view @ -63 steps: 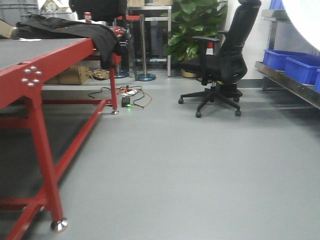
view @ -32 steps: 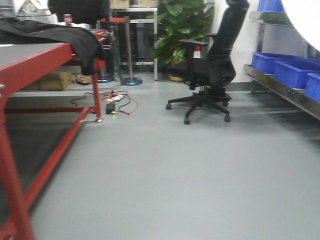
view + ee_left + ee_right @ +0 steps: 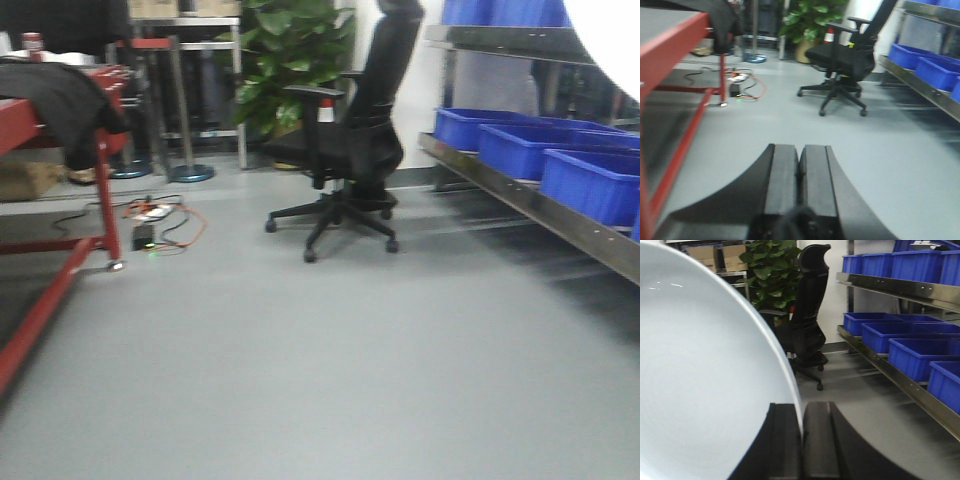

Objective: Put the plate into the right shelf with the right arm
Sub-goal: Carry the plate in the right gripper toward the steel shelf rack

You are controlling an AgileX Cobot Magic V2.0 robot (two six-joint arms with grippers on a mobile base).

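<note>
The glossy white plate (image 3: 700, 365) stands on edge, its rim pinched in the right tool (image 3: 802, 415), well apart from the shiny flat-railed steel right shelf (image 3: 890, 286).

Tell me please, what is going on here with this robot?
The right gripper is shut on the rim of a white plate. The right shelf, a steel rack with blue bins, stands off to the right, and the plate is not yet on it. The left gripper is shut and empty. An office chair stands ahead.
</note>
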